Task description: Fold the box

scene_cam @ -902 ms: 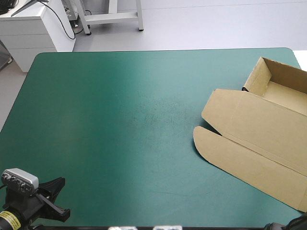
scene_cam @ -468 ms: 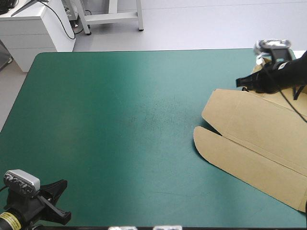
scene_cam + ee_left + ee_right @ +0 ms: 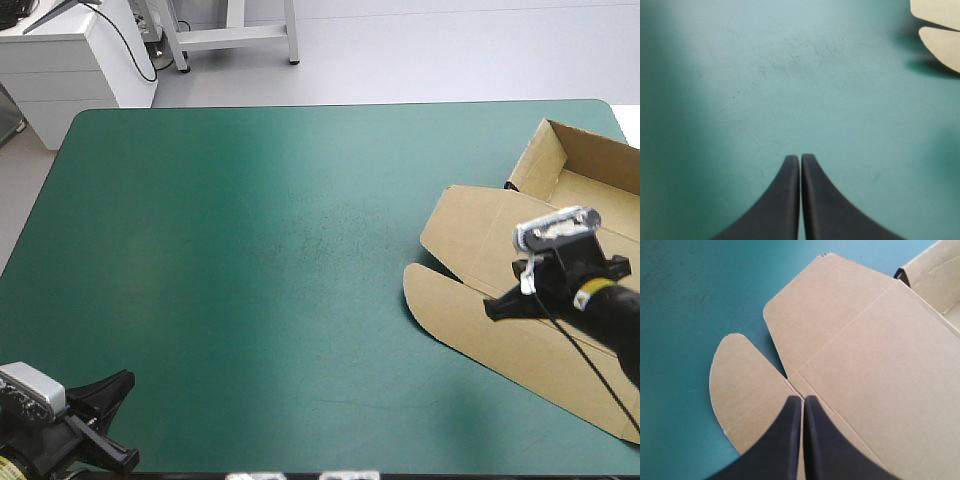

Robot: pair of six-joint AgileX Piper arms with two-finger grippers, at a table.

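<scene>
Near left corner: my left gripper [image 3: 800, 160] hangs over bare teal-green cover [image 3: 250, 250], its black fingers pressed together into one point, with nothing between them.
Middle of the table: I see faint scuffs [image 3: 320, 235] on the cover.
Box [image 3: 470, 235]: brown, on the right side of the table, running past the right edge of my high view.
Flap [image 3: 435, 295]: rounded, lying flat on the cover at the box's near left end.
Lid [image 3: 865, 350]: flat, between the flap and the tray.
Right gripper [image 3: 803, 399]: over the lid, fingers together and empty, tips above the crease by the flap. They do not touch the board.
Tray [image 3: 590, 175]: far right, walls raised, open on top.
</scene>
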